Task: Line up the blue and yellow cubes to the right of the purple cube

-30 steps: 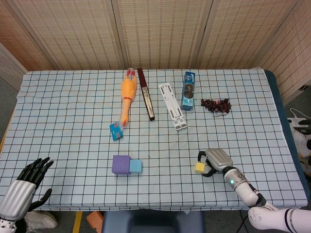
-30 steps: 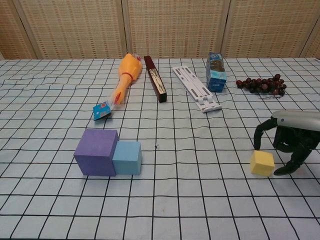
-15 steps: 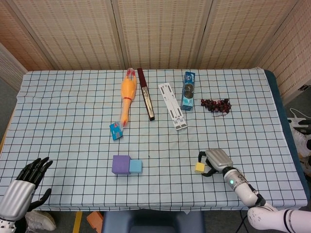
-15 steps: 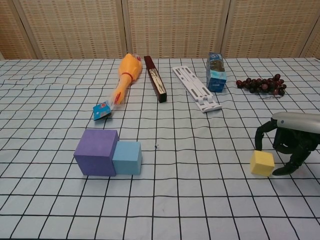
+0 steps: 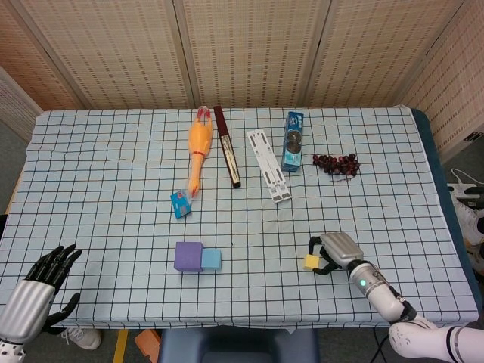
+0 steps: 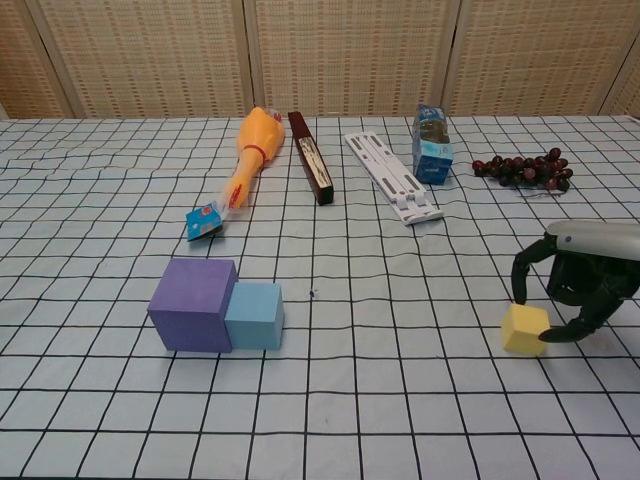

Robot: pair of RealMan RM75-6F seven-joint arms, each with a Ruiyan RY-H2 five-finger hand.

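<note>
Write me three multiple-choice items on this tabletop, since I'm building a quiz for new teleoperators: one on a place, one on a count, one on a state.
1. Where is the blue cube?
A. Against the purple cube's right side
B. Beside the grapes
C. On top of the purple cube

2. How many cubes lie on the table?
A. Two
B. Three
C. Four

3. What is the right hand doing?
A. Resting by the rubber chicken
B. Lifting the blue cube
C. Curling its fingers around the yellow cube on the table

Answers:
1. A: the blue cube sits flush against the purple cube.
2. B: purple, blue and the yellow cube are the only cubes.
3. C: the right hand arches over the yellow cube with fingers on either side, and the cube sits on the cloth; whether it is firmly gripped is unclear.
</note>
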